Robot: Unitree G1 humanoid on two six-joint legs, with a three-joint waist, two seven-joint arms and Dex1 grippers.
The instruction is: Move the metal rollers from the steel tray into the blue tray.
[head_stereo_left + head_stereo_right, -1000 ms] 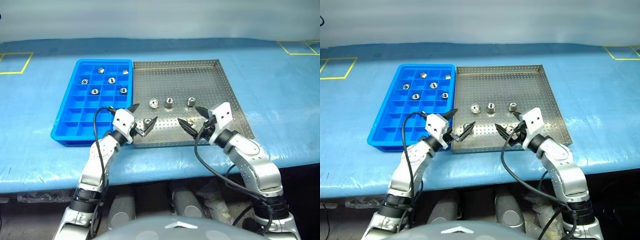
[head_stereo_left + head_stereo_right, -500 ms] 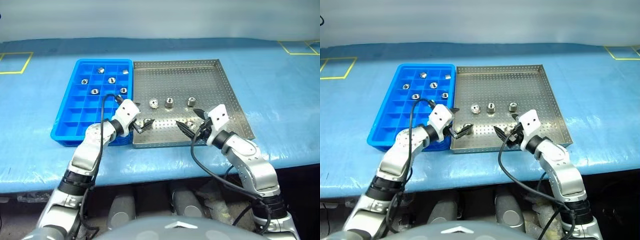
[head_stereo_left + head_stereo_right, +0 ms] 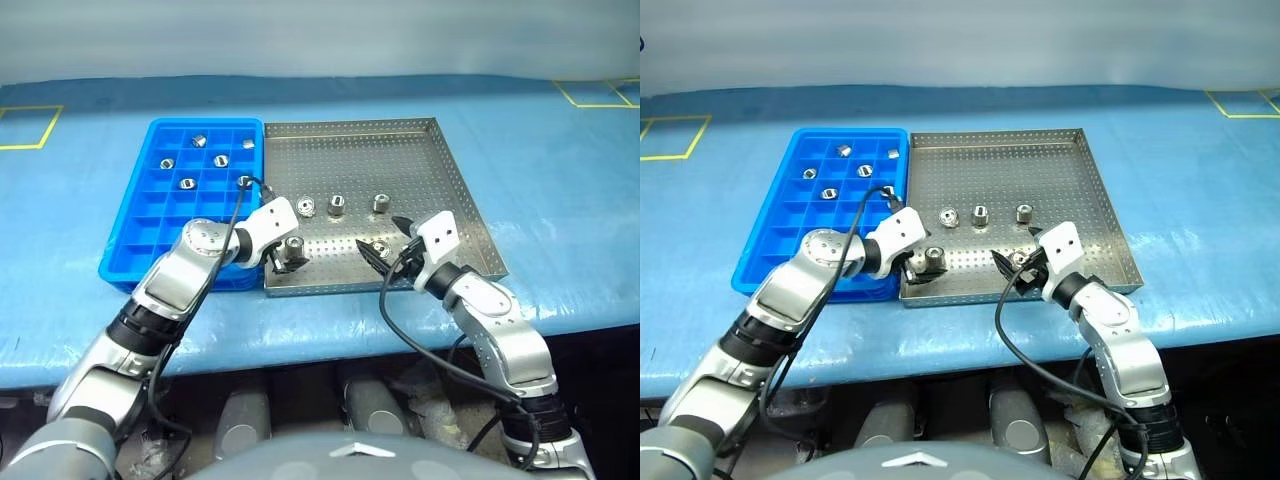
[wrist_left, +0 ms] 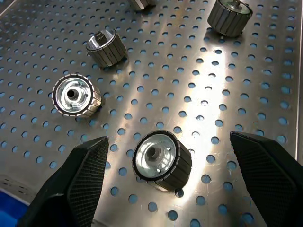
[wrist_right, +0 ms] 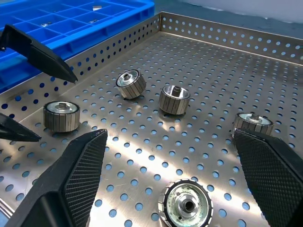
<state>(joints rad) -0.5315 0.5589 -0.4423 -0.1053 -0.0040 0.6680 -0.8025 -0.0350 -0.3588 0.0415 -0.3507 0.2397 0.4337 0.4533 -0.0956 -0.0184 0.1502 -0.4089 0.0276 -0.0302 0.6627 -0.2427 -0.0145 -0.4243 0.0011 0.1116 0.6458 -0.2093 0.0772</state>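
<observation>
Metal rollers are what both my grippers are poised over: my left gripper (image 3: 288,254) has its two black fingers spread wide on either side of one roller (image 4: 162,161) that stands on the perforated floor near the front rim of the steel tray (image 3: 420,160), neither finger touching it as far as I can see. My right gripper (image 3: 382,240) is likewise wide apart, with another roller (image 5: 188,204) lying on its side between its fingers, hole facing the wrist camera, and nothing gripped. Further back in the steel tray I see three more rollers in a loose row (image 3: 338,205), one tipped on its side and two upright. Just left of the steel tray, rim against rim, sits the blue tray (image 3: 140,235), and in its far compartments I count six rollers (image 3: 221,160), each in its own square cell. Both trays rest on a blue-covered table (image 3: 560,190) with yellow tape marks (image 3: 28,128) at the far corners
</observation>
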